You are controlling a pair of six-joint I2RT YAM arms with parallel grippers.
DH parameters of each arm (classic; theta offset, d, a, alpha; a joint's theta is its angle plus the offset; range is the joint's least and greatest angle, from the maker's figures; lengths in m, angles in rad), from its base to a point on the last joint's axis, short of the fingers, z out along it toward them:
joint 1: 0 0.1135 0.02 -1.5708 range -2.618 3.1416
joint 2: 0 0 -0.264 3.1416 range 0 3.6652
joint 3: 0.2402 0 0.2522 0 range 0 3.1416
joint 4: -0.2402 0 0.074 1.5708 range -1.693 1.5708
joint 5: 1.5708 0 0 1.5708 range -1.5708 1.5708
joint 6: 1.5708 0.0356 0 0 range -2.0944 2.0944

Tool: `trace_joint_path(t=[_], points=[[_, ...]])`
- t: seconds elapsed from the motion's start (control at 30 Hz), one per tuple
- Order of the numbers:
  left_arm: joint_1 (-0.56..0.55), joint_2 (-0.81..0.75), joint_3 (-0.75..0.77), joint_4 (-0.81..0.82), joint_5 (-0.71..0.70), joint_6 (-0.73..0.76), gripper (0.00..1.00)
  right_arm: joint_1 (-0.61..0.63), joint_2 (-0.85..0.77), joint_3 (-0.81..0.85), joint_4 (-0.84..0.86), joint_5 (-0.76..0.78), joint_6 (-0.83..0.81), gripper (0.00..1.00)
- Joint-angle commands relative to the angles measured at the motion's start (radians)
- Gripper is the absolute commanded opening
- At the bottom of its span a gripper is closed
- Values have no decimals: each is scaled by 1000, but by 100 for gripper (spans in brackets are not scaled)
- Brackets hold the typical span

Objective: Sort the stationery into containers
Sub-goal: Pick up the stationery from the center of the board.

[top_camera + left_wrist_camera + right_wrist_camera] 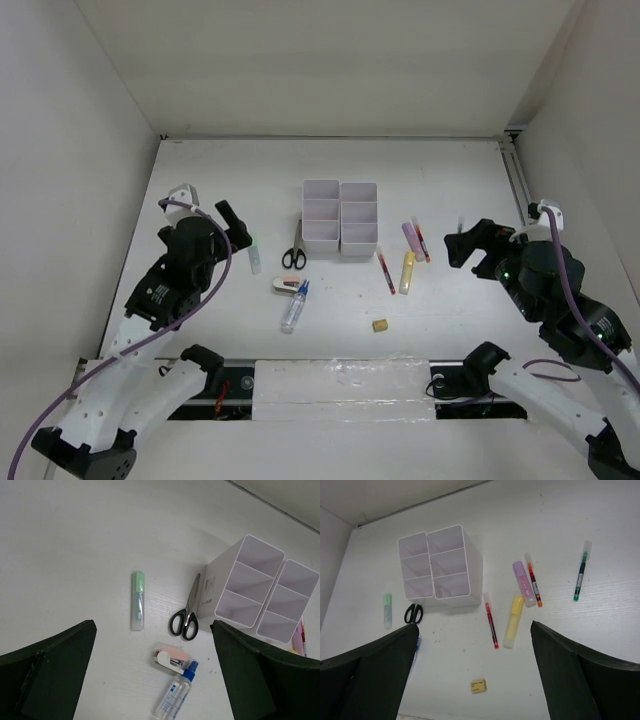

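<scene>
Two joined white containers [322, 184] stand mid-table, and nothing shows in their compartments. Left of them lie black-handled scissors [184, 621], a green-capped highlighter [138, 600], a white-pink stapler [171, 659] and a blue-capped clear bottle [175, 695]. To the right are a red pen [491, 620], a yellow highlighter [513, 622], a pink highlighter [524, 583], an orange-tipped pen [534, 582], a green pen [580, 571] and a tan eraser [478, 685]. My left gripper [152, 627] hangs open high over the table near the green-capped highlighter. My right gripper [474, 627] hangs open high over the table near the green pen.
White walls enclose the table on the left, back and right. A metal rail [516, 175] runs along the right side. A taped strip [340, 385] covers the front edge between the two arm bases.
</scene>
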Motion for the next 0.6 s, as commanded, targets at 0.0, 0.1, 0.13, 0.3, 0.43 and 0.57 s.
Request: trace_joint_path(t=[0.0, 0.1, 0.13, 0.3, 0.43, 0.57], points=[[3, 11, 2, 23, 5, 2, 100, -3, 8, 28, 31, -1, -15, 100], [3, 2, -18, 74, 126, 62, 100, -3, -15, 28, 31, 8, -15, 100], [3, 2, -18, 83, 165, 62, 100, -3, -15, 28, 31, 8, -15, 100], [3, 138, 13, 18, 179, -24, 100, -3, -39, 28, 51, -72, -15, 100], [3, 159, 13, 18, 211, -24, 100, -3, -39, 17, 60, -116, -15, 100], [3, 201, -7, 27, 306, -35, 100, -3, -30, -38, 100, -208, -15, 100]])
